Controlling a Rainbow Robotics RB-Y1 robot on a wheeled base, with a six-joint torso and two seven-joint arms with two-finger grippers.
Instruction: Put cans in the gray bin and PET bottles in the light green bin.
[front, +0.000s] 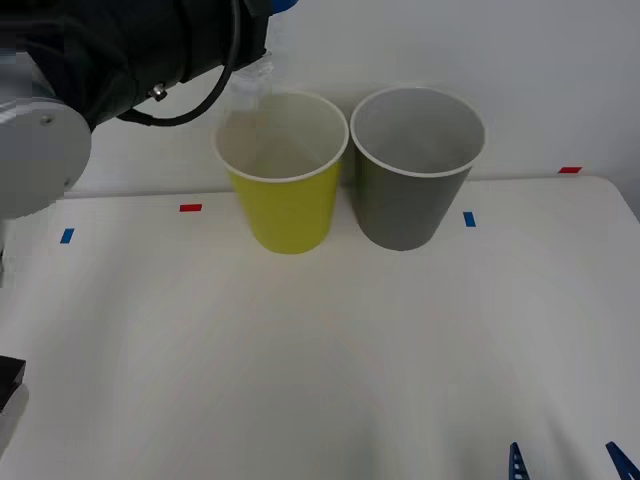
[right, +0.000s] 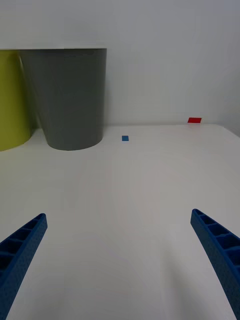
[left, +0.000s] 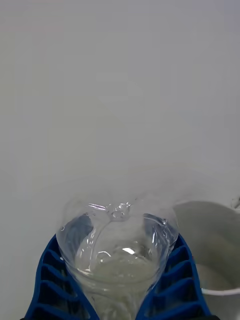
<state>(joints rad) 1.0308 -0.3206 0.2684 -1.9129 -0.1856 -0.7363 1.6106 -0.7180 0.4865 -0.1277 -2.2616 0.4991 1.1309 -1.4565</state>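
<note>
my left gripper (left: 120, 300) was clenched on the pet bottle (left: 119, 250), ribbed blue fingers (left: 52, 285) pressed against both its sides. the bottle was clear, colourless plastic, thin and crinkled, its moulded base dimpled and catching glints of light. in the front view it showed as a pale glassy shape (front: 250, 82) held up in the air above the far left rim of the light green bin (front: 285, 205), under my dark left arm.

the light green bin was a tapered round tub, smooth lime plastic, white rim, whitish inside. just beside it stood the gray bin (front: 405, 205), same shape, dark matte wall, pale inside. both sat upright at the back of the white table (front: 320, 360).

my right gripper (right: 120, 265) hung low over the table's near right part, fingers spread wide apart, nothing between them. small blue and red tape marks (front: 190, 208) dotted the tabletop.
</note>
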